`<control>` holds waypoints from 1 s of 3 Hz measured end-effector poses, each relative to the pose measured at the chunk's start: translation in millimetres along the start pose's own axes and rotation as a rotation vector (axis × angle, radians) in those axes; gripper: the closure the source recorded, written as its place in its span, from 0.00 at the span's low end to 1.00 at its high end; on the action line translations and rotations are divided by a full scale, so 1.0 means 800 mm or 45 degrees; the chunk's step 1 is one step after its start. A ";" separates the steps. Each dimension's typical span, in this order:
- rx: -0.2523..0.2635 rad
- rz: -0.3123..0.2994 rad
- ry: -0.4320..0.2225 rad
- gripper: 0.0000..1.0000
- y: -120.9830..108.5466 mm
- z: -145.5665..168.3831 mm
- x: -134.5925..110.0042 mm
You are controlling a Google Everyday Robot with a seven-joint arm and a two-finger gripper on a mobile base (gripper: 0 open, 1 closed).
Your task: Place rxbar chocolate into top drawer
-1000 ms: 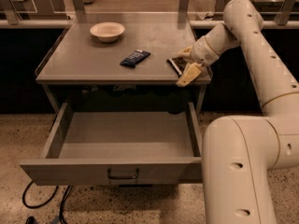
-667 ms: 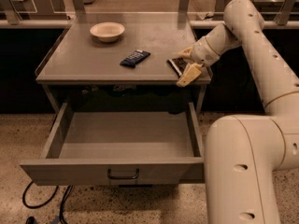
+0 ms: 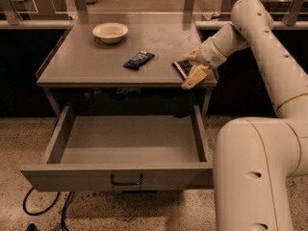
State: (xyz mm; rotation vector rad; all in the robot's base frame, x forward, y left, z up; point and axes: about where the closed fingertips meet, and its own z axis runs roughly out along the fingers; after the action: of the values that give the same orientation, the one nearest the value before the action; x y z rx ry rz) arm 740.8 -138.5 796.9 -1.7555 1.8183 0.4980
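You were at the pick-up stage, with the delivery not yet made. The drawer (image 3: 115, 176) stood wide open below the front edge of the desk (image 3: 96, 66), its handle (image 3: 126, 180) facing out, and nothing showed inside it, so the opening needed no more work from you. The chocolate bar (image 3: 181, 69) lay flat on the desk near the front right corner, close to the front edge and not lifted. Your gripper (image 3: 193, 66) was down at that same corner, set against the bar from its right side, with the arm reaching in from the right edge. You could not tell from this view whether the gripper was clamped on the bar or only sitting around it, so the grasp could not be counted as done.

What remained, by my reading, was to make sure of the hold, raise the bar off the desk, carry it forward past the front edge, lower it into the drawer and let go. The blue bar (image 3: 138, 59) near the middle of the desk and the bowl (image 3: 110, 32) toward the back left corner were well apart from the gripper and played no part in your job
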 end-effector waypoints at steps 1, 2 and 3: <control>0.027 0.025 0.013 1.00 0.009 -0.011 -0.002; 0.080 0.051 0.021 1.00 0.013 -0.030 -0.003; 0.097 0.077 0.032 1.00 0.028 -0.037 -0.001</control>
State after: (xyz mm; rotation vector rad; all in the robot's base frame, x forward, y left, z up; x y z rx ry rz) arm 714.6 -153.9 817.7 -1.6675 1.8877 0.4266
